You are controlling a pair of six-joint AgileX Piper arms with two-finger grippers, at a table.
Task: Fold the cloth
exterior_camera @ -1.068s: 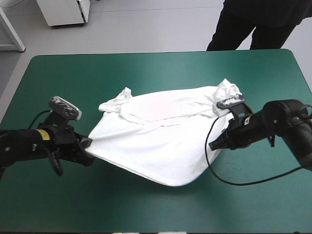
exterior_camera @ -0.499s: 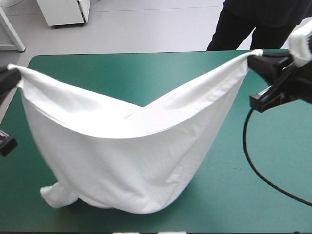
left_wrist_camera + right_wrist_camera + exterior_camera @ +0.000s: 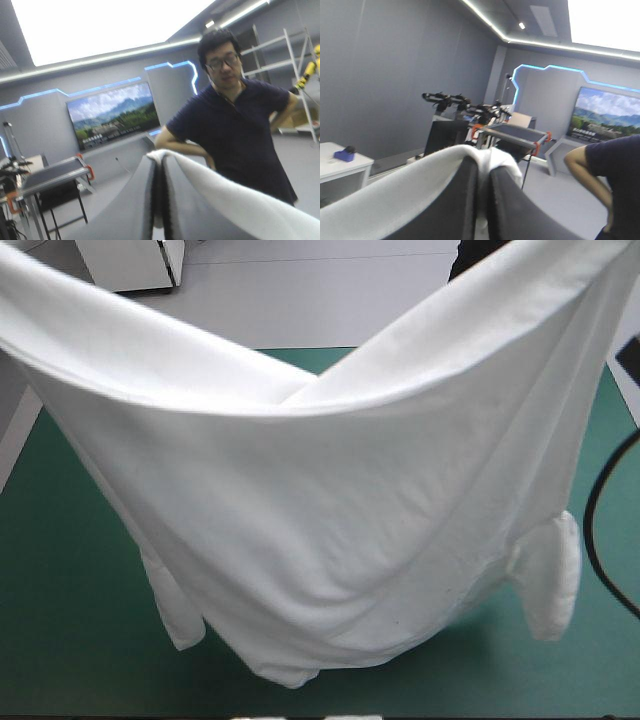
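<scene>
The white T-shirt (image 3: 330, 510) hangs high above the teal-green table (image 3: 60, 620), stretched between both arms. Its top edge sags in a deep curve and the body drapes down. One sleeve (image 3: 555, 580) dangles at the right and the other sleeve (image 3: 175, 615) at the lower left. Neither gripper shows in the high view. In the left wrist view my left gripper (image 3: 159, 162) is shut on the T-shirt (image 3: 225, 195), white cloth pinched at its tips. My right gripper (image 3: 483, 161) is likewise shut on the T-shirt (image 3: 395, 200). Both wrist views look level into the room.
The hanging cloth hides most of the table; teal-green cover shows only at the left, right and front edges and in a small patch at the back middle.
Both arms have lifted the T-shirt from the table and raised it further, out past the high view's top corners. The cloth now hangs free, nearer the camera, sleeves dangling.
</scene>
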